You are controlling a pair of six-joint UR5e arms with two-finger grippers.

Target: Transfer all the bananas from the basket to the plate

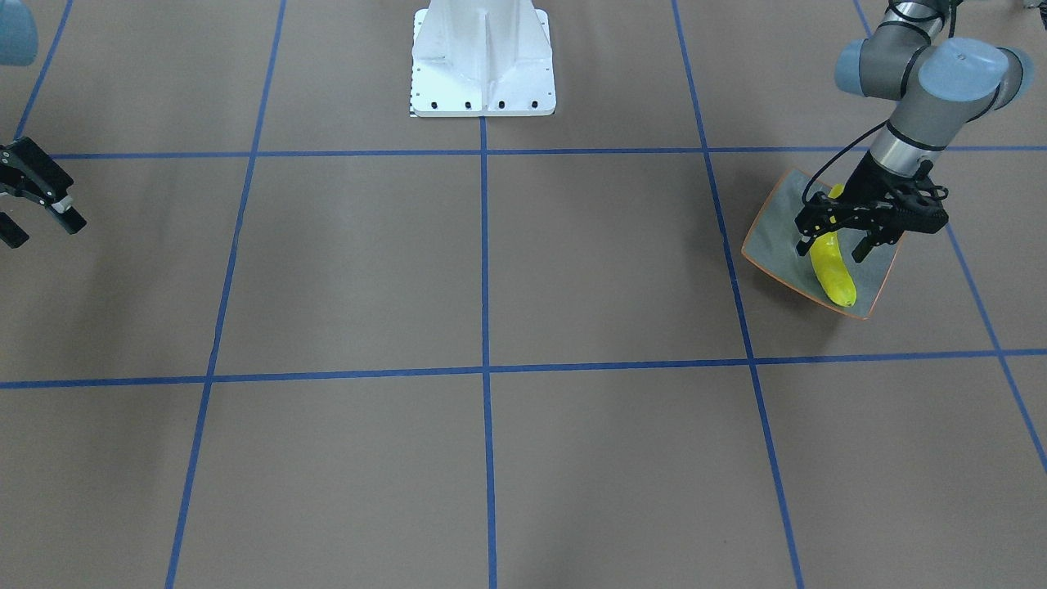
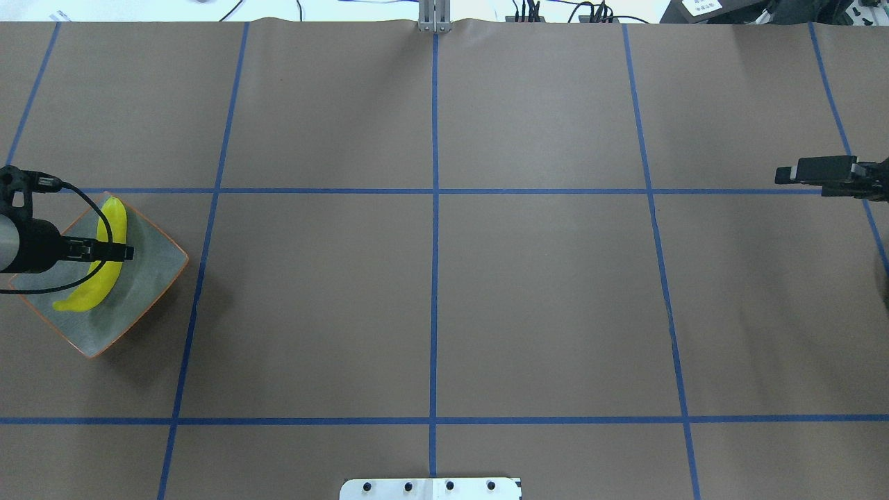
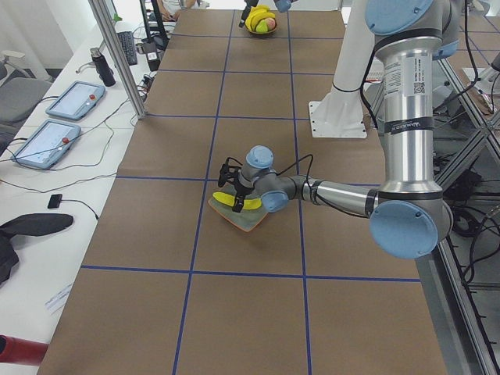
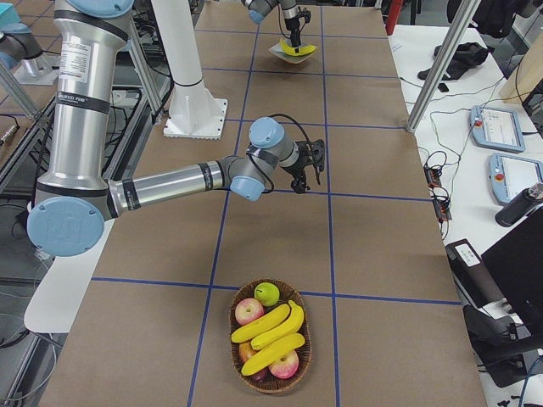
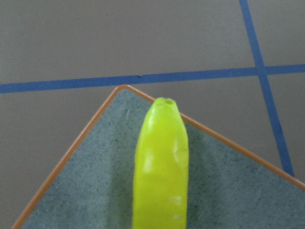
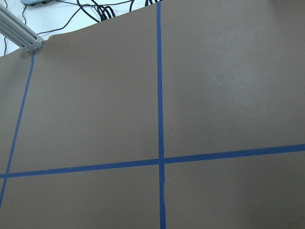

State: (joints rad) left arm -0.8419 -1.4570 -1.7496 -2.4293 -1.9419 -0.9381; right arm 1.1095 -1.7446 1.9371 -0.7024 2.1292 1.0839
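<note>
Overhead exterior view is showing the brown table (image 2: 542, 292), which is carrying a grid of blue tape lines (image 2: 434, 278) from end to end. The left arm (image 3: 406, 117) is reaching out low toward the table's left end, while the right arm (image 4: 170, 182) is stretching across the table's right half, well apart from everything else.

A woven basket (image 4: 309, 348) is sitting close to the table's right end, and it is holding three bananas (image 4: 271, 331) stacked side by side, with red and green apples (image 4: 249, 311) tucked around them. The plate (image 2: 149, 278) is resting near the table's left end, turned so that one corner is pointing toward the table's middle.

One banana (image 2: 104, 281) is lying on that plate, running across it and curving out toward the table's middle – the left wrist camera is looking straight down its length, with its tip pointing toward a plate corner.

The left gripper (image 1: 833, 254) is hanging just over this banana with its jaws spread, one finger on each side of the fruit. The right gripper (image 1: 42, 233) is hovering above bare table, near a tape line – its jaws are also standing apart and are gripping nothing.
</note>
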